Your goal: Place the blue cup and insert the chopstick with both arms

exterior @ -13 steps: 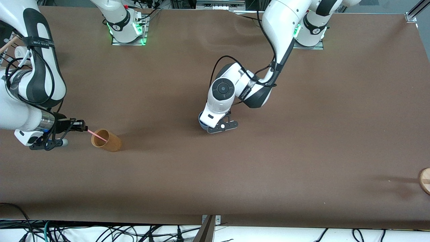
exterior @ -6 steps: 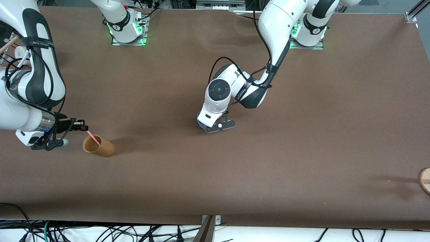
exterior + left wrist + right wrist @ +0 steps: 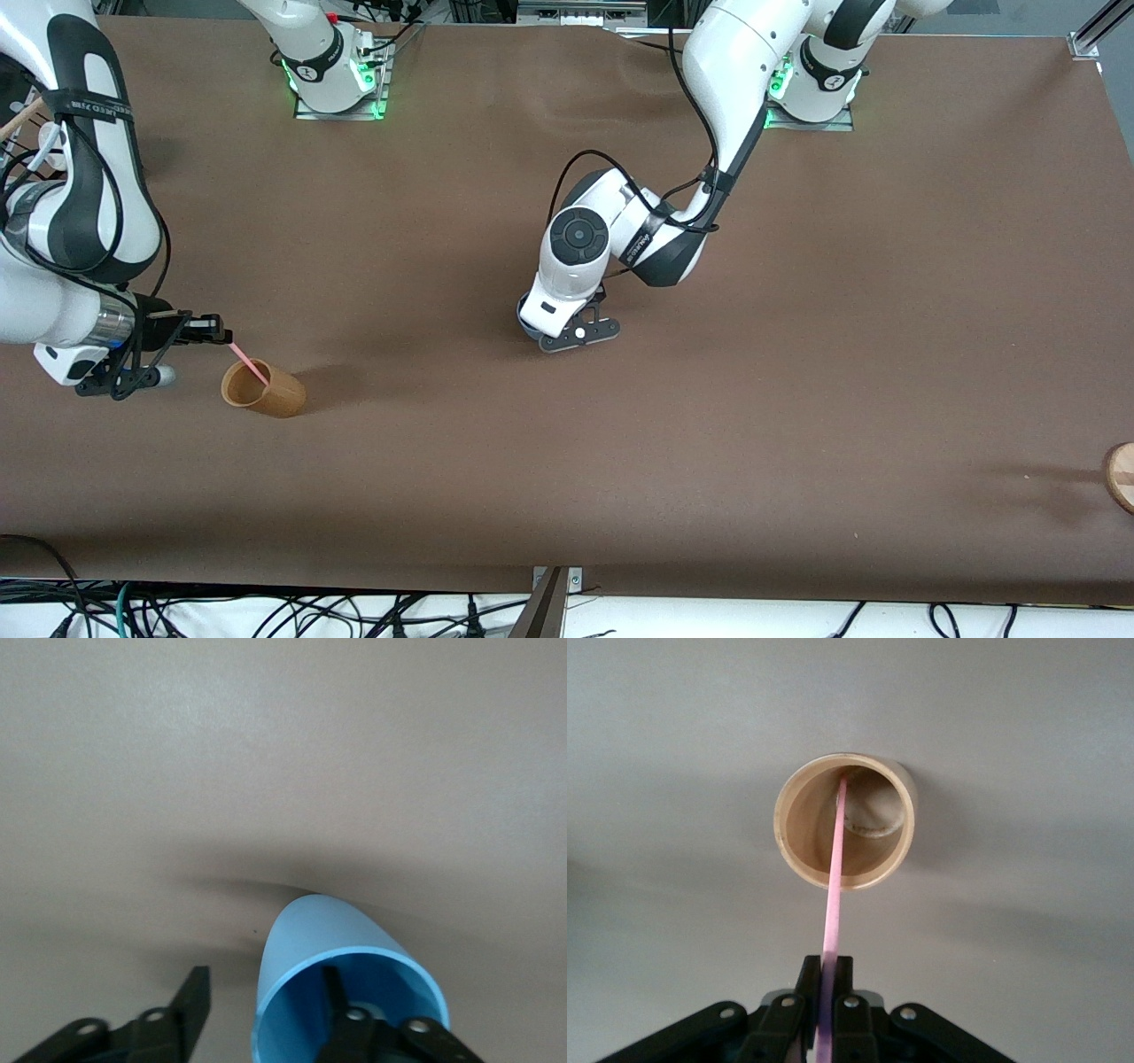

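While the right gripper [image 3: 820, 992] pinches the stiff, light chopstick [image 3: 834, 877] by its end, tip inside the tan cup [image 3: 263, 390], the left gripper [image 3: 266, 1014] stands loosened around the blue cup [image 3: 341, 992], which looks light and tippable, at mid-table well apart from the tan cup.

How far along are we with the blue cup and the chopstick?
Done: the blue cup stands mid-table, the left end effector open around its wall. In hand: the right end effector is shut on the chopstick, its tip inside the tan cup, not the blue one. Left: withdrawing the left arm and putting the chopstick in the blue cup.
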`<state>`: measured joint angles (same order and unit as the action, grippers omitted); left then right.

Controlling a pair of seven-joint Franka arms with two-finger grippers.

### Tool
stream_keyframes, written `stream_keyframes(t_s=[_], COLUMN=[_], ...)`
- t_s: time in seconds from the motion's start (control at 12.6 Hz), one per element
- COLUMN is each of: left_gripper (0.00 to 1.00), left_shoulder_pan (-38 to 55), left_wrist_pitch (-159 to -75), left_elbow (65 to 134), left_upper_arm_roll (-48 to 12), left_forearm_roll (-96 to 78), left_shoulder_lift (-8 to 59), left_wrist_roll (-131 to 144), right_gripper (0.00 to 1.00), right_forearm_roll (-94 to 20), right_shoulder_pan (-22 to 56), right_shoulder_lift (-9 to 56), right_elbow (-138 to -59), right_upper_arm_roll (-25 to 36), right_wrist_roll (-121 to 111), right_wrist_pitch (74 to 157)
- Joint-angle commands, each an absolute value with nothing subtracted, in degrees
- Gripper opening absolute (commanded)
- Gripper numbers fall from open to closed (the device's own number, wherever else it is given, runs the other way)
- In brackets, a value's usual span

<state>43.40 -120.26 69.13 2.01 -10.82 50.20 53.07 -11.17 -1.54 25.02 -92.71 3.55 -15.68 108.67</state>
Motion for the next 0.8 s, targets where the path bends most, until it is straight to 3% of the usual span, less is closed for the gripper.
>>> stream_keyframes(t_s=[0.0,0.72], left_gripper=[1.00,1.00], left_shoulder_pan=[43.07,34.83], left_wrist_pitch=[-119.45,-111.46], left_elbow=[67.32,67.32], left_upper_arm_roll=[2.02,2.29], left_forearm_roll=[-12.48,-12.39], left_shoulder_lift=[50.54,40.80], left_wrist_roll=[52.29,45.48], right_gripper=[0.06,0.01], right_forearm_roll=[-12.31,-11.43], right_shoulder_pan=[-2.20,-1.76], right_shoulder_lift=[25.58,25.66], right_elbow=[-89.92,-79.29], right_upper_arm_roll=[3.16,3.16], right_wrist_roll=[-16.08,-14.42], right_wrist_pitch=[105.40,94.15])
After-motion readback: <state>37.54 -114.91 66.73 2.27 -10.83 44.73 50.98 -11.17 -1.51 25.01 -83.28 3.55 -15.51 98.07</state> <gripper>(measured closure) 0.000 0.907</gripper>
